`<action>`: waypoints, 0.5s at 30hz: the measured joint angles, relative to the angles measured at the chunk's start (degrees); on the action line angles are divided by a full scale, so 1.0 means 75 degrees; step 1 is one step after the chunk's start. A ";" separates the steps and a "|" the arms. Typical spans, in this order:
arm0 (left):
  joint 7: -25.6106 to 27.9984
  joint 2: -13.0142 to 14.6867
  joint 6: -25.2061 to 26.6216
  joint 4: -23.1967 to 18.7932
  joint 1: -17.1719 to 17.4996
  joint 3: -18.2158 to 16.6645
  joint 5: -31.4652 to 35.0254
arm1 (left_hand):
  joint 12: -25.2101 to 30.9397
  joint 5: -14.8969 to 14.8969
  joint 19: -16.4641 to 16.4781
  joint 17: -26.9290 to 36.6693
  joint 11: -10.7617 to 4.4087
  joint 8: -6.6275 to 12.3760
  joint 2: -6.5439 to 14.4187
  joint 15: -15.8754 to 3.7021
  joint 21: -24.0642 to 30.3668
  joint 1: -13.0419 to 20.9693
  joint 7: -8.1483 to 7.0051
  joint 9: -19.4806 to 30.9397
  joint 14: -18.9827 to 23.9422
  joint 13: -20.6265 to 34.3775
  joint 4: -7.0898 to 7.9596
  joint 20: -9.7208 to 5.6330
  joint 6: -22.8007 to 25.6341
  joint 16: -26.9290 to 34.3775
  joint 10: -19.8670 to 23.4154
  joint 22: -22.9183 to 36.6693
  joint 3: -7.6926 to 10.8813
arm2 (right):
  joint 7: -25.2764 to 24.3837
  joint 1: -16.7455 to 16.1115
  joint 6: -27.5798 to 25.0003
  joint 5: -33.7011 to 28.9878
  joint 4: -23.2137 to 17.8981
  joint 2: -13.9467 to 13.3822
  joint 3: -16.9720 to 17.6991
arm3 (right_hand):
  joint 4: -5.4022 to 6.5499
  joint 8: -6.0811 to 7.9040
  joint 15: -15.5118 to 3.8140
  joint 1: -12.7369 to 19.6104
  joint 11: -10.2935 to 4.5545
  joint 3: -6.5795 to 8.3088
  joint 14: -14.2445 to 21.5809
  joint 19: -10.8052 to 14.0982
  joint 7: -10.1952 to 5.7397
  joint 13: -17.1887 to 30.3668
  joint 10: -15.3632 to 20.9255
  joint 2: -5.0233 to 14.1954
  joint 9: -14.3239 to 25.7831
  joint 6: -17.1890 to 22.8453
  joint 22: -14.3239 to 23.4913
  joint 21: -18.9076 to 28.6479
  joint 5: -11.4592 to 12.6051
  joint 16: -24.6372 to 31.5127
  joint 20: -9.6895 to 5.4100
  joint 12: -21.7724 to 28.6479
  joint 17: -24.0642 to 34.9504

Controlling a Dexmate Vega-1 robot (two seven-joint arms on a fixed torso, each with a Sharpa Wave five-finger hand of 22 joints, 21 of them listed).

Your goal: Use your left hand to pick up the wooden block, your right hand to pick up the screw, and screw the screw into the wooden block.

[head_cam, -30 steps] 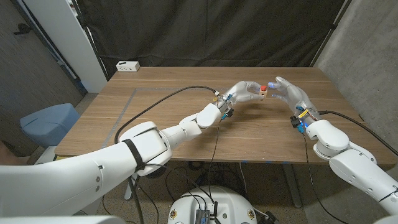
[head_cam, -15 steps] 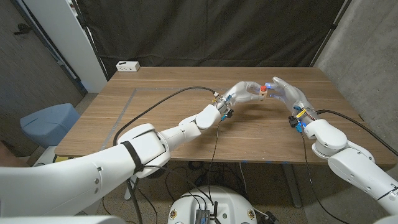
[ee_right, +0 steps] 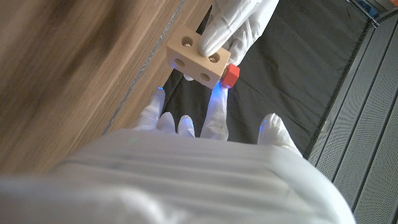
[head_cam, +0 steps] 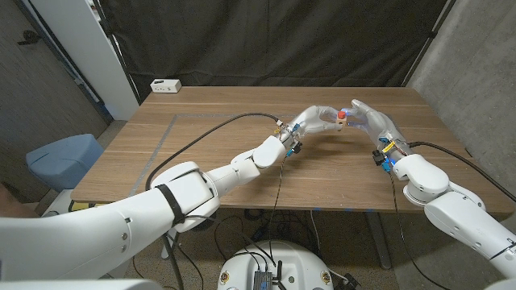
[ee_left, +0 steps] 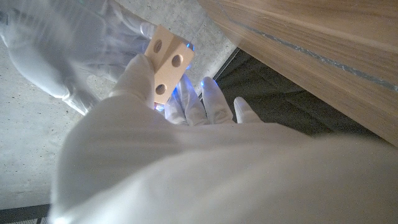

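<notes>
Two hands: meet above table (head_cam: 201,153) middle.
Left hand (head_cam: 316,119): pinches wooden block (ee_right: 197,60), holes exposed for threading.
Right hand (head_cam: 367,121): fingers on red screw (ee_right: 229,75), turning it in.

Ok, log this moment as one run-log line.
left hand: holds pale holed wooden block | right hand: at red-headed screw | both raised above table

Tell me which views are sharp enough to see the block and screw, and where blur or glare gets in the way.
Head view: evenly lit and sharp, but the wooden block and red screw are tiny between the hands. Left wrist view: block crisp, the right hand behind it smeared and washed out. Right wrist view: block and screw head sharp, table blurred, blue glow on the fingers.
</notes>
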 measured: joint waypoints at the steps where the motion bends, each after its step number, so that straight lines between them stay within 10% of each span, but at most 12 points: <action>1: -0.0004 0.0001 -0.0001 -0.0005 0.0002 -0.0003 0.0001 | 0.0000 -0.0001 0.0000 0.0000 0.0000 0.0005 0.0000 0.0000 0.0000 0.0000 0.0000 0.0001 0.0000 0.0000 0.0000 0.0000 0.0000 0.0000 0.0000 0.0000 0.0000 | -0.0007 -0.0007 -0.0003 -0.0002 -0.0014 0.0000 0.0000 | 0.0000 0.0000 0.0000 0.0000 0.0027 0.0000 0.0000 0.0000 -0.0013 0.0000 0.0027 0.0000 0.0000 0.0012 0.0000 0.0000 0.0000 0.0000 0.0000 0.0000 0.0000; 15: -0.0092 0.0014 -0.0006 -0.0025 0.0020 -0.0060 0.0010 | 0.0000 0.0021 0.0000 0.0021 -0.0002 0.0036 0.0000 0.0000 0.0000 0.0000 0.0000 0.0000 0.0000 0.0000 0.0000 0.0000 0.0000 0.0000 -0.0001 0.0000 0.0000 | -0.0147 -0.0118 -0.0062 -0.0050 -0.0149 0.0020 0.0031 | 0.0000 0.0059 -0.0035 0.0000 0.0009 0.0000 0.0046 0.0029 0.0055 0.0000 0.0152 0.0000 0.0021 0.0192 0.0000 0.0000 0.0000 0.0000 0.0029 0.0033 -0.0021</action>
